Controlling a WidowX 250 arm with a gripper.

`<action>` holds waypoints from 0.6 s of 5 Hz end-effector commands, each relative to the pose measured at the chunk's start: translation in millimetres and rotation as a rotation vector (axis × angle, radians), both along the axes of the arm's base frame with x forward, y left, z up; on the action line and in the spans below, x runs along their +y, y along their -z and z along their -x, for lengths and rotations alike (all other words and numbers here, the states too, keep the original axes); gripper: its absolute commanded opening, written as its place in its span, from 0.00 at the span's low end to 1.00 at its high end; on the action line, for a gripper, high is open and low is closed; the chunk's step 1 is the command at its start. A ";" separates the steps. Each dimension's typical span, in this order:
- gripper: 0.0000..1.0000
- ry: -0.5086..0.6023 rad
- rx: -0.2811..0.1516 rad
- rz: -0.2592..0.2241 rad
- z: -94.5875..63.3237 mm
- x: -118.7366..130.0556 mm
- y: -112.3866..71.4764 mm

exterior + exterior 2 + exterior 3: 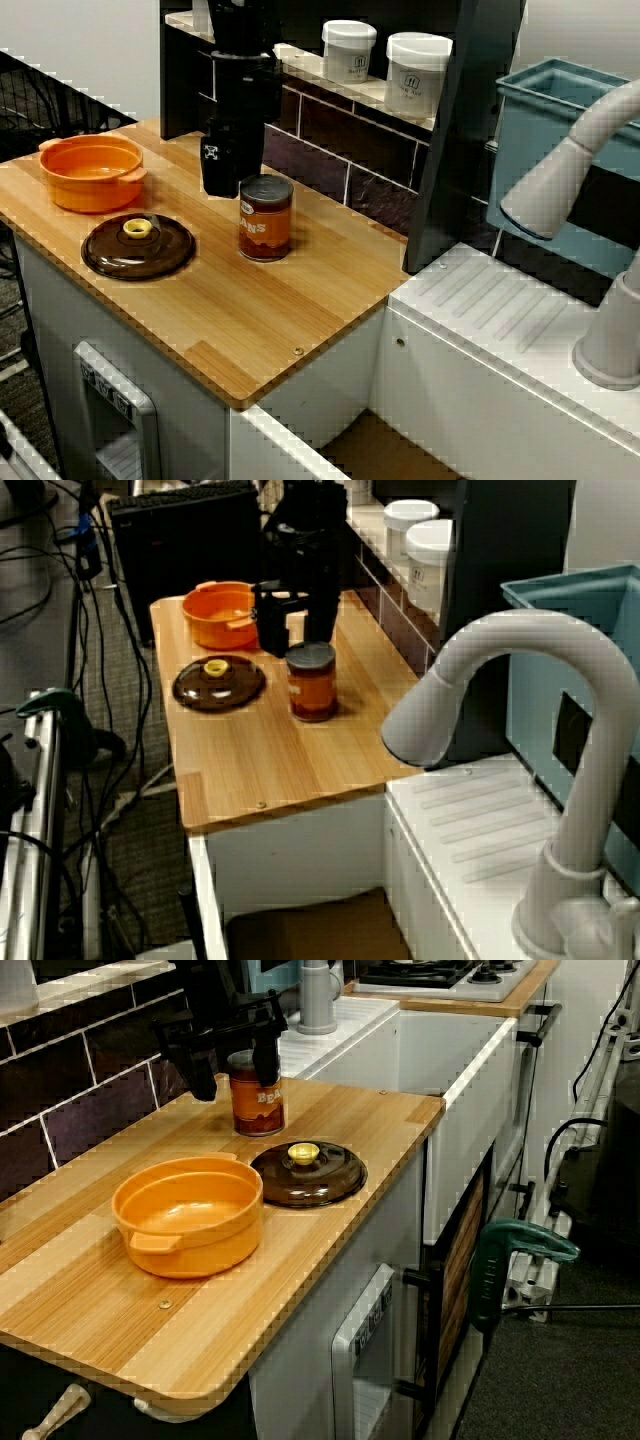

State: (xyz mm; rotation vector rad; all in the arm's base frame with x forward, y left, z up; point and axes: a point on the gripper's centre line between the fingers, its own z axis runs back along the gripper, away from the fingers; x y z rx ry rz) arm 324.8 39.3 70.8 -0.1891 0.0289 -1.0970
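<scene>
Your pincer (232, 1078) is hanging wide open and holding nothing, its fingers (198, 1065) spread just above the worktop (250, 320), close to the tiled back wall. You are looking at a brown can (265, 217) standing upright just beside it; whether a finger is touching the can, you cannot tell. A dark lid (138, 246) is lying near the can, and an orange pot (92, 172) is sitting just beyond the lid.
</scene>
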 end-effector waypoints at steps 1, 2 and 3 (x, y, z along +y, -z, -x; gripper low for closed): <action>1.00 0.022 -0.031 0.000 7.3 -9.3 -12.8; 1.00 0.030 -0.018 0.002 13.4 -15.8 -10.8; 1.00 0.030 -0.014 0.011 20.4 -24.6 -10.2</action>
